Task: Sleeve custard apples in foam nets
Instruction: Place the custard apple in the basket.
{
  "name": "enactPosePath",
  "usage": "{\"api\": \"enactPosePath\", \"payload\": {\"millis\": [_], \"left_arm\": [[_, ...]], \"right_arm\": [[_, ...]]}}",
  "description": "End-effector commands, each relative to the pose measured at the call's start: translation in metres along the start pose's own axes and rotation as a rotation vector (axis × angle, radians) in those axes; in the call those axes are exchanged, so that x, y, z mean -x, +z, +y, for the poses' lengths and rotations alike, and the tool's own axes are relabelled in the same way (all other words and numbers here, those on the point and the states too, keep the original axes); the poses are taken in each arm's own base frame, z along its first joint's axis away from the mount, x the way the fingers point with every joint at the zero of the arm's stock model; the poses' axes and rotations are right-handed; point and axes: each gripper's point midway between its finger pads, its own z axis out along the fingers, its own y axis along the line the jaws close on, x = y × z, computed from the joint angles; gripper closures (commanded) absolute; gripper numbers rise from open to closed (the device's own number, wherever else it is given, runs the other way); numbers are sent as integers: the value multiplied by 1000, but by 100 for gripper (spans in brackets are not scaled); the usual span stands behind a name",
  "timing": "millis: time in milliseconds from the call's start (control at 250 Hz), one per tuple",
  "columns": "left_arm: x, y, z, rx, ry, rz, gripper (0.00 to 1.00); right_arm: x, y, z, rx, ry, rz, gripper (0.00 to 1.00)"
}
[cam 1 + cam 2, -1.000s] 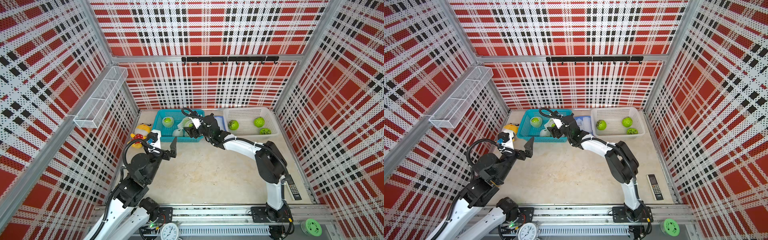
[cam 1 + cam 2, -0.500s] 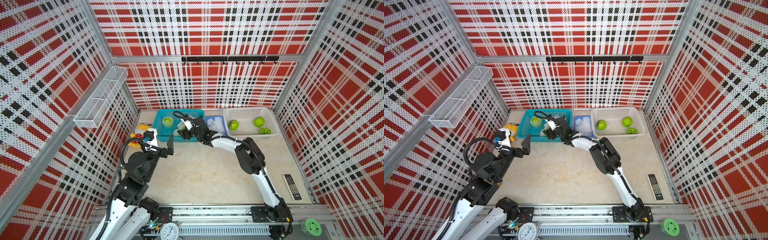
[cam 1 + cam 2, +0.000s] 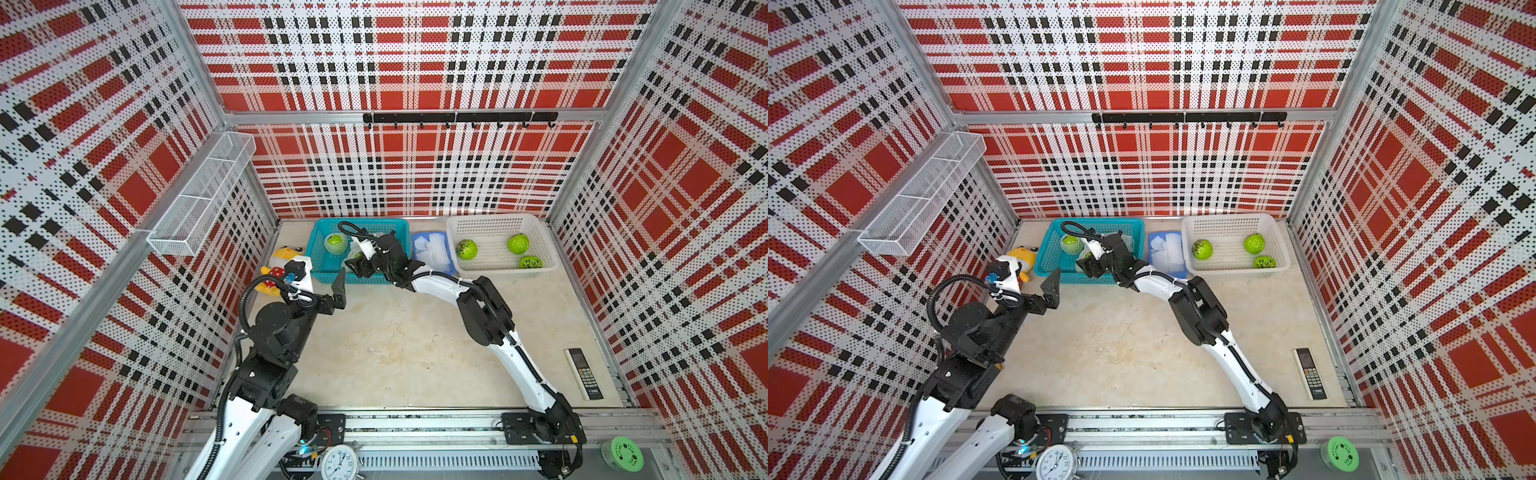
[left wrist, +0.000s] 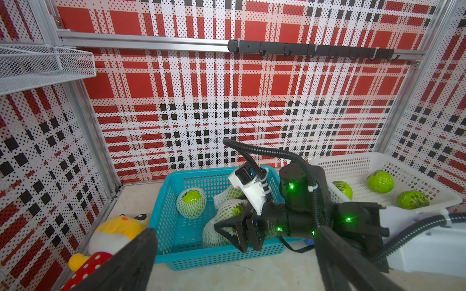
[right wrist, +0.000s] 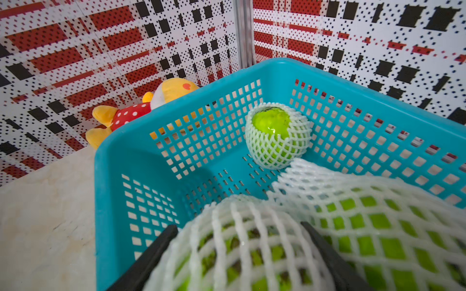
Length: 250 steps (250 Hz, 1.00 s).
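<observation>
While reaching low into the blue basket [image 3: 328, 272] at the far left of the counter [image 3: 395, 353], grips with the right claw [image 5: 238, 226] a sleeved custard apple [image 5: 252, 267], dark fingers [image 5: 151, 259] partly spread and pressed against either side of its white foam net [image 5: 242, 219]. Fills the gap between those fingers completely with netted green fruit. Sits over the near middle part of the basket, in both top views largely hidden under the wrist; cannot tell whether lifted or resting on the basket floor. Touches, net against net, a second sleeved fruit [image 5: 378, 239] lying just beside it. Stands clear of a third sleeved fruit [image 3: 336, 243], alone toward the basket's far left corner with a bare green patch showing at its open end. Hovers with the left claw [image 3: 340, 291] just on the near side of the basket's near wall, spread fully wide, holding nothing and touching nothing. Right of the blue basket: spare foam nets [image 3: 432, 249] piled together; further right, in the white basket [image 3: 498, 272], three bare custard apples [image 3: 518, 243], well apart from both claws. Between blue basket and left wall: a yellow plush toy [image 3: 282, 257].
</observation>
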Motion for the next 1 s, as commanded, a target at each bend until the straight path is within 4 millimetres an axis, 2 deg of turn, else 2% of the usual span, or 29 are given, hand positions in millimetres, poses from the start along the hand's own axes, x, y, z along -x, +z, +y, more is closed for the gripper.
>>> {"api": "enactPosePath", "payload": {"millis": [0,156,308,760,996], "left_arm": [[2,0,1,-1,-18,-20,1],[3,0,2,3,-18,-24,1],[4,0,3,3,-23,-26,1],[9,-3,2,-8,-42,-46,1],[14,-7,2,-9,-37,-51,1]], "right_arm": [[-12,10,18,82,-5,23,25],[-13,5,30,148,-15,44,18],[-6,-10,29,130,-31,29,8],[60,-48,17,79,-83,-85,0],[96,-77,8,35,-124,-148,0]]}}
